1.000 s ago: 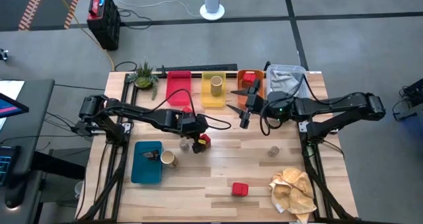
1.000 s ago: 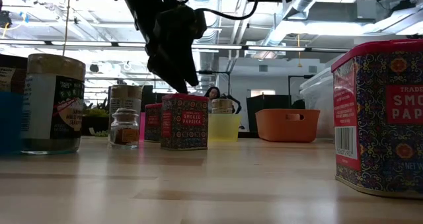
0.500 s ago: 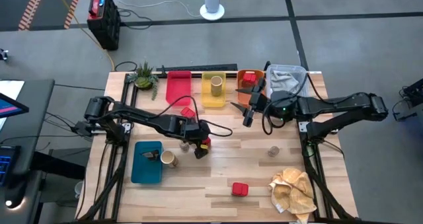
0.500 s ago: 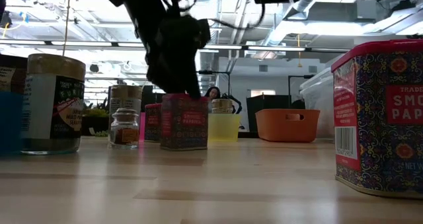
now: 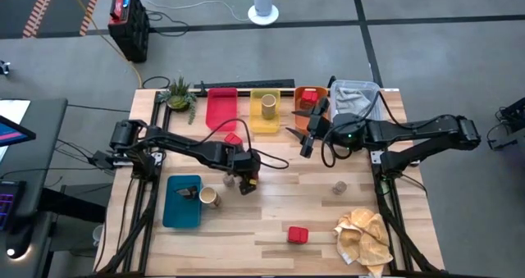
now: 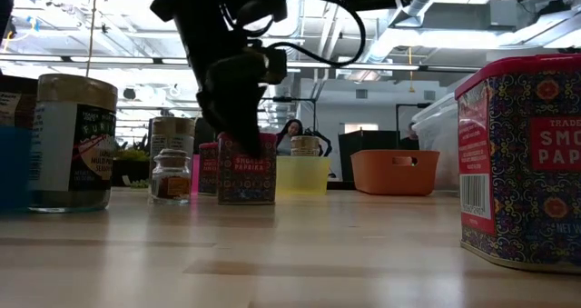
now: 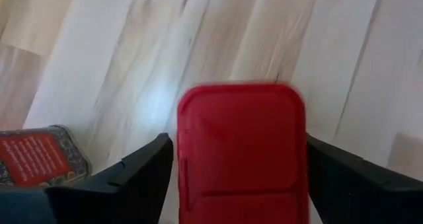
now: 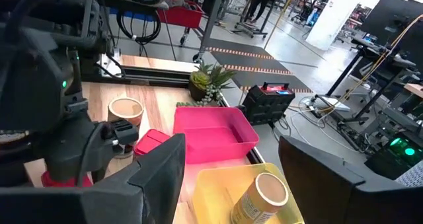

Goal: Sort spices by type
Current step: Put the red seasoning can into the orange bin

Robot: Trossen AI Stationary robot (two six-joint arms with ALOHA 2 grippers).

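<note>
A red spice tin (image 7: 241, 138) stands upright on the table near its middle (image 5: 254, 177) (image 6: 247, 172). My left gripper (image 7: 241, 178) (image 5: 248, 180) is down over it, open, with one finger at each side of the lid. My right gripper (image 5: 300, 135) (image 8: 228, 184) hovers open and empty above the table, over the front of the orange tray. The yellow tray holds a tan cylinder (image 5: 268, 106). Another tan cylinder (image 5: 210, 198), a small jar (image 5: 339, 187) and two more red tins (image 5: 234, 139) (image 5: 297, 234) stand apart on the wood. My left gripper comes at the tin from above, slanting down, its fingers (image 7: 142, 178) beside the tin's two opposite side walls near the lid (image 7: 185, 151). The tin stands upright on the table. Whether the fingers touch the walls, I cannot tell.
A red tray (image 5: 220, 106) and an orange tray (image 5: 312, 93) flank the yellow one at the far edge; a blue tray (image 5: 174, 212) lies near left. A clear bin (image 5: 361, 93), a plant (image 5: 179, 93) and a beige cloth (image 5: 365, 235) sit at the table's corners.
My left gripper has come down from above the red tin until its fingers stand around the tin's top. The tin has shifted a little on the table. My right arm has kept still.
</note>
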